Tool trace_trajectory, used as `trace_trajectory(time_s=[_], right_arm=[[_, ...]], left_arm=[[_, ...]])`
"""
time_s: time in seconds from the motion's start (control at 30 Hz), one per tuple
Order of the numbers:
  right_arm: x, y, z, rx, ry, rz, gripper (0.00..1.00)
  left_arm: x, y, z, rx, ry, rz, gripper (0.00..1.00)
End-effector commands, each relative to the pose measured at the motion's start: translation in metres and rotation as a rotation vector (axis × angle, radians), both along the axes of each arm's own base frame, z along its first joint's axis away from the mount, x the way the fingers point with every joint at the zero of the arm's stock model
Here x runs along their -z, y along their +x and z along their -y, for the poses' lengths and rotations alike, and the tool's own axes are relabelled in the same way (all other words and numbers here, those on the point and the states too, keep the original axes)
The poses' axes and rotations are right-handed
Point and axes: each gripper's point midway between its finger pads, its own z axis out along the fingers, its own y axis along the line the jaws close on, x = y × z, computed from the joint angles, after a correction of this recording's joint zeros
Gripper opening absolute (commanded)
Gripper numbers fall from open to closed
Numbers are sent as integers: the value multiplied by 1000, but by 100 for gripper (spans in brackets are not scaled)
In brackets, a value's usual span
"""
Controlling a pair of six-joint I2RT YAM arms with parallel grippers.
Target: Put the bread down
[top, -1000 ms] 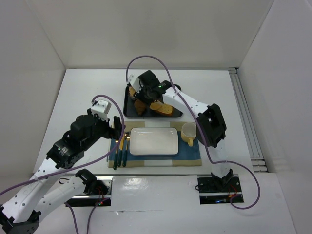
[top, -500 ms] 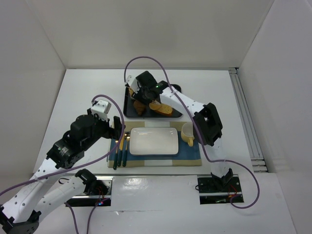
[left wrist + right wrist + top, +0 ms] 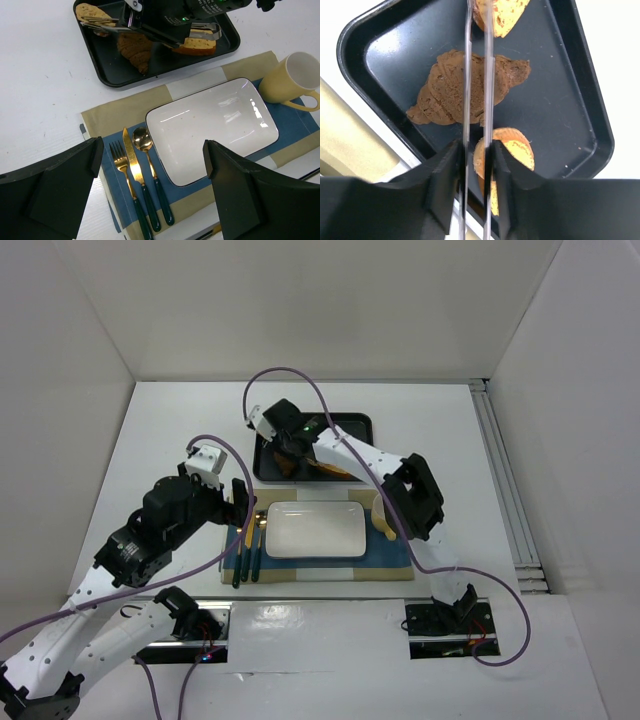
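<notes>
Bright, even white light falls from overhead, leaving only faint, soft shadows on the table (image 3: 170,440). Ahead of the left gripper (image 3: 152,152), the white plate (image 3: 215,125) carries streaks of glare and the gold knife (image 3: 131,160) glints. The gripper's own fingers (image 3: 55,195) are dark and soft-edged. On the right gripper (image 3: 478,10), the finger bases nearest the lens blur, while the black tray (image 3: 560,100) beyond stays sharp.

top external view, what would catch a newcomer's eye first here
The right gripper stretched over the black tray behind the mat, holding long metal tongs whose tips reach a small bread slice past the dark chocolate pastry. Then the bare white plate on the blue and tan mat, gold cutlery on its left and a yellow cup on its right.
</notes>
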Motion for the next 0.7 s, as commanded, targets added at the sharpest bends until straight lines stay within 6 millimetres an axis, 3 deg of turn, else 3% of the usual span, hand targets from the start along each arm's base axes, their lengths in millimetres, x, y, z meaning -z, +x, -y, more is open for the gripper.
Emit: trace_trajectory(time_s=[0.0,0.07,0.17,0.27,0.37,0.5,0.57,0.6,0.67], right_arm=[[-15,9,-1,60,13,66,35],[-19,7,0,69,22,64,20],[-18,1,4,70,24,49,8],[-34,-4,2,59,71,57,2],[-53,-12,5,44,104,66,0],[-96,-24,6,6,190,97,0],[-104,-32,10,-13,199,98,0],[-119,-39,10,-36,233,104,0],[-123,-50,12,-61,251,89,0]], left_arm=[[-10,2,3,6,-32,39,100],[-10,2,3,6,-32,39,100],[-10,2,2,-3,-30,41,100],[-10,2,2,-3,-30,41,100],[-10,2,2,-3,-30,41,100],[-10,2,2,-3,-30,41,100],[-11,3,0,-11,-27,43,100],[-11,3,0,-11,-27,43,100],[-11,4,-1,-20,-25,44,100]])
